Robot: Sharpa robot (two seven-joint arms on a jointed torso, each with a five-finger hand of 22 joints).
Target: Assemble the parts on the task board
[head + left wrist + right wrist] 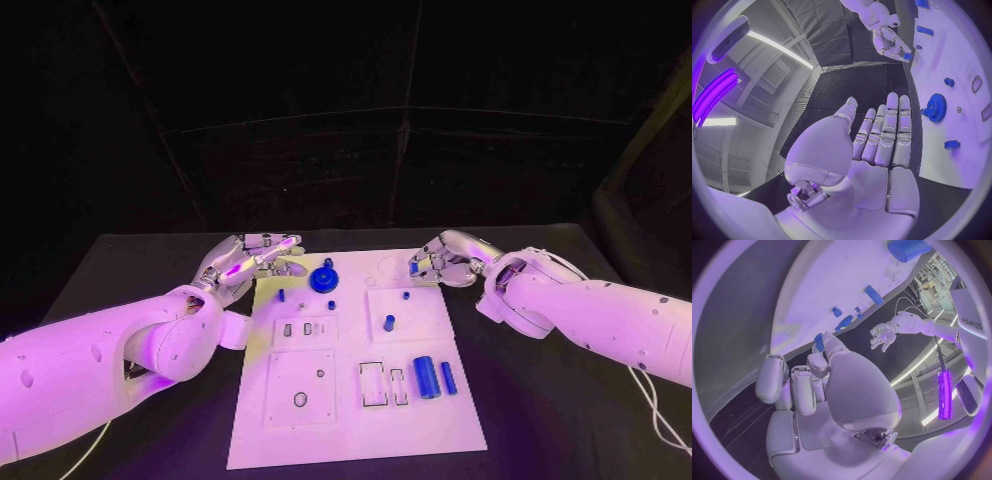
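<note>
Task board (346,420) on table (144,260): blue gear (325,278) at far end, two blue cylinders (434,375) near right edge. Left robot hand (248,262) flat, fingers extended, holding nothing; right robot hand (440,258) curled, holding a small blue peg.

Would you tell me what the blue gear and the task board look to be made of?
The blue gear looks like matte moulded or printed plastic: uniform saturated colour, no metallic glint. The task board seems a rigid white plate, probably plastic or painted, with a smooth, evenly lit face and crisp cut-out recesses.
</note>
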